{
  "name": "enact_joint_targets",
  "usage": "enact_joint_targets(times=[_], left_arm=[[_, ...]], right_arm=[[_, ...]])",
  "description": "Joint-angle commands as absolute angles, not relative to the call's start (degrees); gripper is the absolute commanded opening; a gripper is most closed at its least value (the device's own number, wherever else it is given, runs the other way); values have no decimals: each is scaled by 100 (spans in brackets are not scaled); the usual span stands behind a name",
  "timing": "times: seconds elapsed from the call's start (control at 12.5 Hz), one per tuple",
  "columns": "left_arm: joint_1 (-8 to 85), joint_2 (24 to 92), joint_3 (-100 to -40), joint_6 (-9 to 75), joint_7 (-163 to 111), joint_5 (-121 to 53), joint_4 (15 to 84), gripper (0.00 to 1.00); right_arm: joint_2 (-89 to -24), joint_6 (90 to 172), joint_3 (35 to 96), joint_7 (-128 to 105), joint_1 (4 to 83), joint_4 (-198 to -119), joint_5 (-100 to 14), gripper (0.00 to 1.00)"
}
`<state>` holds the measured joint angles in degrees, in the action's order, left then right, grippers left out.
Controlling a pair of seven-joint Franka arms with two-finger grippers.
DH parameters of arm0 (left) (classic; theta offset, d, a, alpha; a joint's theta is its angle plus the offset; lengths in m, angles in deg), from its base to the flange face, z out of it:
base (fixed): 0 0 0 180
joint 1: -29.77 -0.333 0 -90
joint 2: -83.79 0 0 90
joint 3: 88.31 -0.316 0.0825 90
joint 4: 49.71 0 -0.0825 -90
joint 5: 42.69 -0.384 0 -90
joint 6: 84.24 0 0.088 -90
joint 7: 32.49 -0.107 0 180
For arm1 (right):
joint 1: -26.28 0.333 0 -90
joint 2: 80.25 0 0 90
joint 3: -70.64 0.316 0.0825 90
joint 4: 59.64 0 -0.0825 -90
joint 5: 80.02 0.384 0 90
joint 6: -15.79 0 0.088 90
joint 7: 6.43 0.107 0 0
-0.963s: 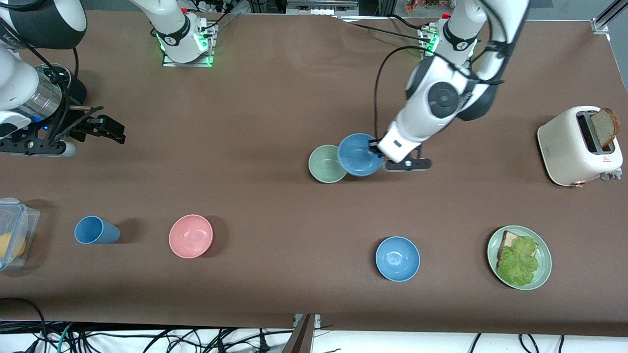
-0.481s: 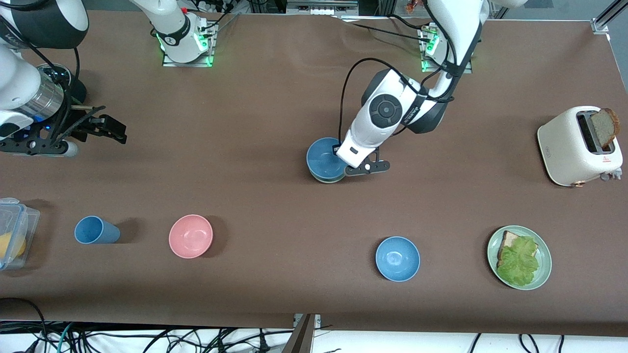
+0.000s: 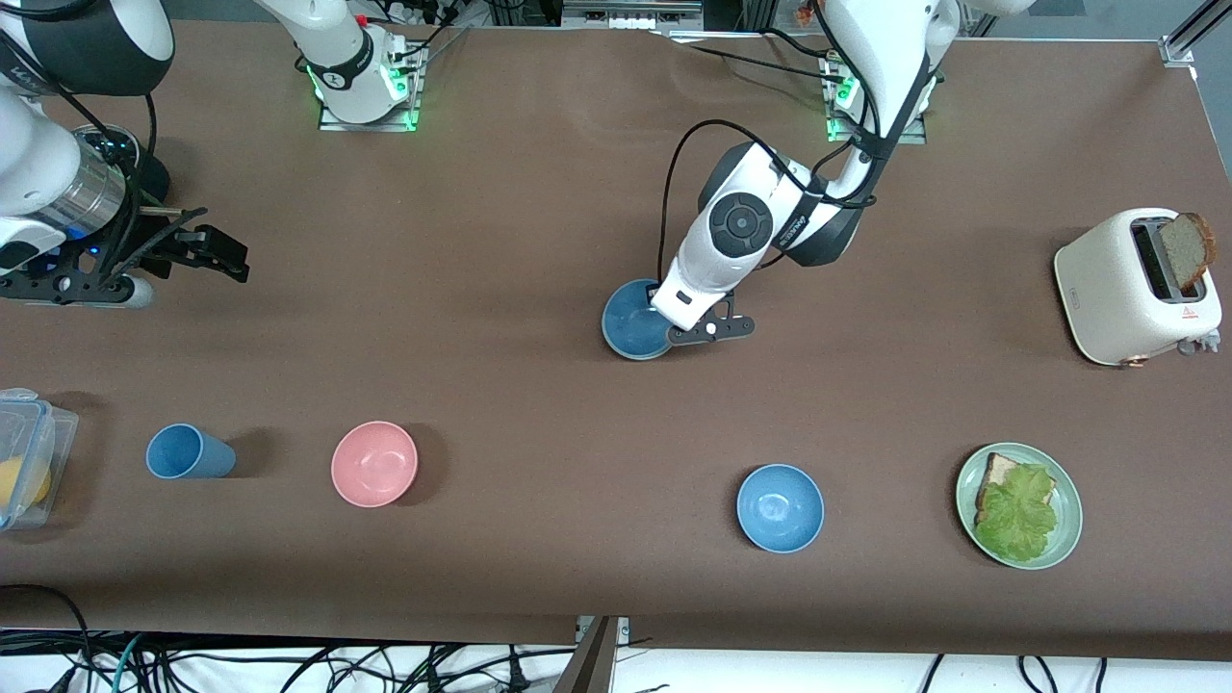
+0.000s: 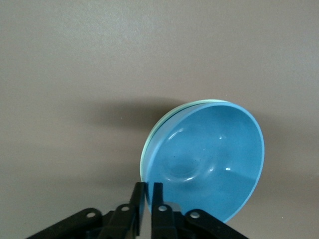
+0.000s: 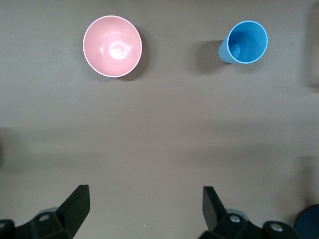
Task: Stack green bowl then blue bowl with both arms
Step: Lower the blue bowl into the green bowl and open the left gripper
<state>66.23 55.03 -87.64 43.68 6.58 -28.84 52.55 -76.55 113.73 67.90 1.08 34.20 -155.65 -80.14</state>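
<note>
Near the middle of the surface [image 3: 539, 241], blue bowl [image 3: 630, 327] nested inside the green bowl [image 4: 148, 145], only a thin green rim peeking out around it (basically stacked already). Left gripper [image 4: 148, 191] right down at the stack, fingers almost pressed together, pinching the blue bowl's rim on the side toward the left arm's end.

Over at the right arm's end, right gripper [image 5: 144, 190] hanging above bare surface, fingers spread wide, nothing in them. Just waiting.

Closer to the front camera than the stack: pink bowl [image 3: 374, 463] with a blue cup [image 3: 188, 451] beside it, both toward the right arm's end and well apart from the stack. A shinier blue bowl [image 3: 780, 507] too, sitting on its own toward the left arm's end. Further along that way, green plate [image 3: 1068, 500] with bread and lettuce. Toaster [image 3: 1126, 289] at the left arm's end, slice of bread poking out the top.
</note>
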Motion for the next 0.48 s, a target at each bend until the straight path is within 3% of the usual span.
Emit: enact_joint_targets(times=[0.0,0.32,0.4], left_arm=[[6634,5505,-8910,4216,724,-2801,4953,66],[6205,5759,-9130,3242,331,-2871,4259,99],[6003,5856,-9130,3031,-63,-2862,4144,99]], right_arm=[[-7761,11396,6810,113,3445,-15650,-8081,100],[-7753,11405,6809,113,3463,-15650,-8089,100],[-7753,11405,6801,113,3489,-15650,-8081,100]])
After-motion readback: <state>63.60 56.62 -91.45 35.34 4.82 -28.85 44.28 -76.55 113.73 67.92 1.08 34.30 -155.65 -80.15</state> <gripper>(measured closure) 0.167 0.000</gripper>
